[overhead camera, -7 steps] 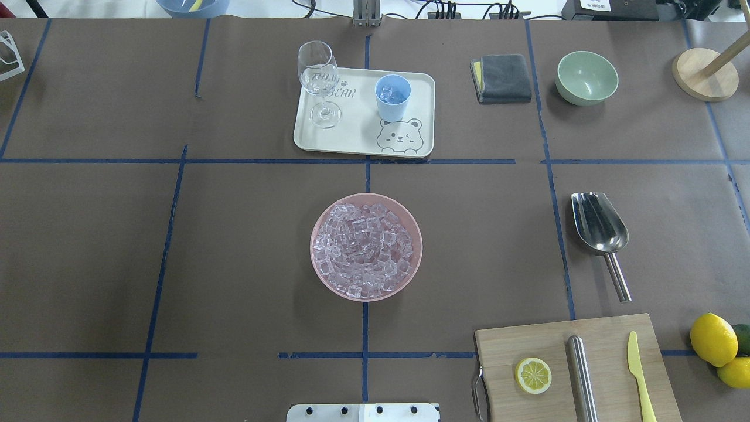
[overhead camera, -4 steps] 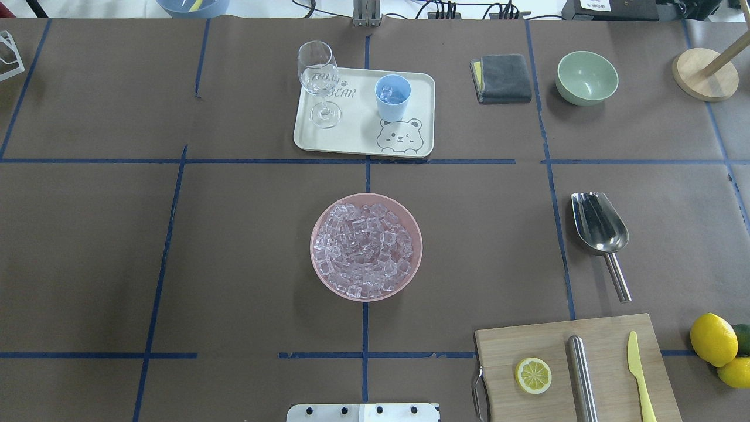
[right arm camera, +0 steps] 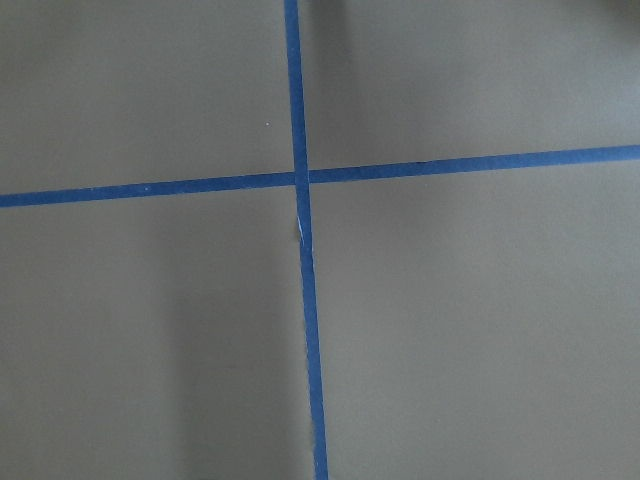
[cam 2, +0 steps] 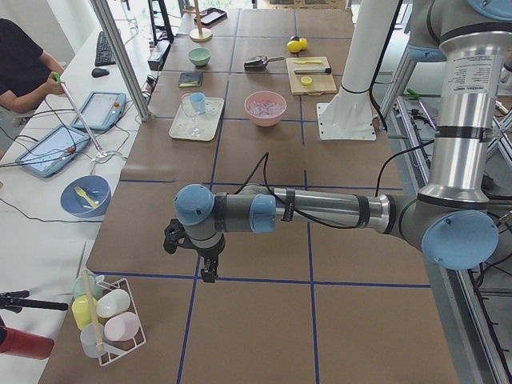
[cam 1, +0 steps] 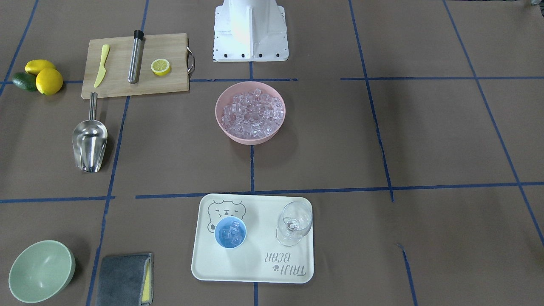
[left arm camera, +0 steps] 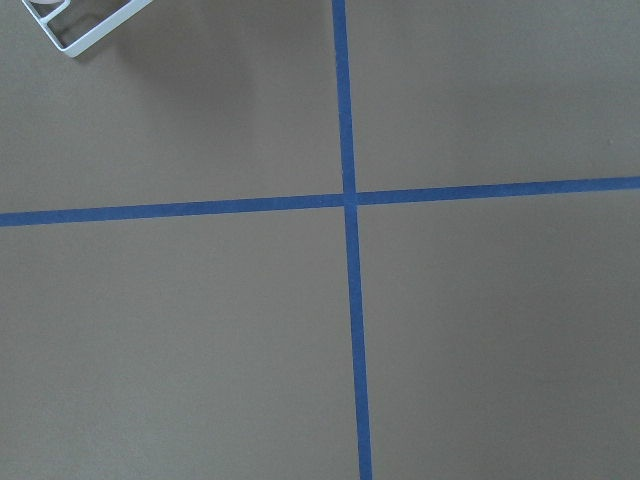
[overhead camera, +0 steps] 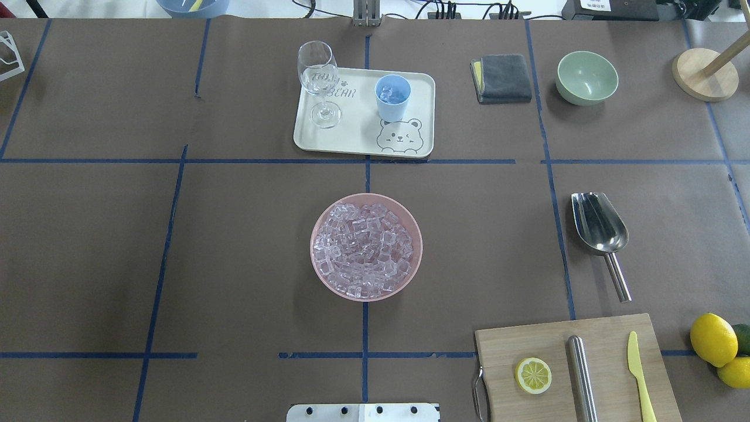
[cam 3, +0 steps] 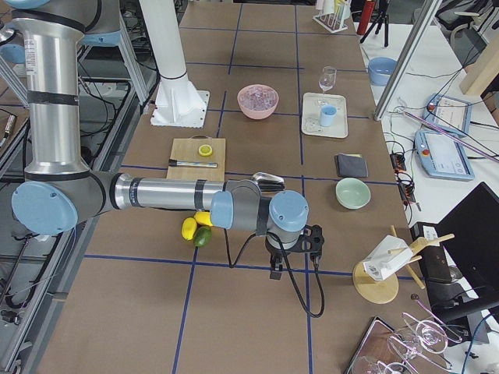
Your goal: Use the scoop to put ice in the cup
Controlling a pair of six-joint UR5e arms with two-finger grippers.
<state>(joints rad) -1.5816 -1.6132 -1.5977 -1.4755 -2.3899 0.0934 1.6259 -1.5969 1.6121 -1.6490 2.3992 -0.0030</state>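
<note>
"Up at the top middle of the overhead view, on the cream tray (overhead camera: pixel 363 143), the cup (overhead camera: pixel 392 98) has a few cubes of ice (overhead camera: pixel 387 92) in it, doesn't it?"

"Yes. A small clump shows inside it there, and in the front-facing view too. I can't count the cubes, and I'd judge the cup partly filled at most."

"And the main supply?"

"Heaped in the pink bowl (overhead camera: pixel 316 234) at the centre of the frame. It sits well apart from the cup, with a line of blue tape (overhead camera: pixel 439 161) running between them."

"Where is the scoop (overhead camera: pixel 599 225)?"

"Right of centre in the overhead view, lying flat on the tabletop (overhead camera: pixel 234 234). Its trough points toward the top of the frame and its handle toward the cutting board (overhead camera: pixel 574 363) at lower right. Nothing touches it, and the trough looks empty."

"So where are the arms?"

"Neither is near the work. The left gripper (cam 2: pixel 208 274) hangs over bare tabletop low in the left side view. The right gripper (cam 3: pixel 274 271) does the same low in the right side view. Each wrist camera sees only bare surface and crossed tape, apart from a corner of the white rack in the left one. I cannot tell from those side views how far either gripper is open. The scoop lies free, so neither has hold of it."

"What's left, then?"

"It could go two ways. One serving may be all that was wanted. If not, the next round is to lift the scoop by its handle, dig into the bowl, carry it over and tip it into the cup."
</note>
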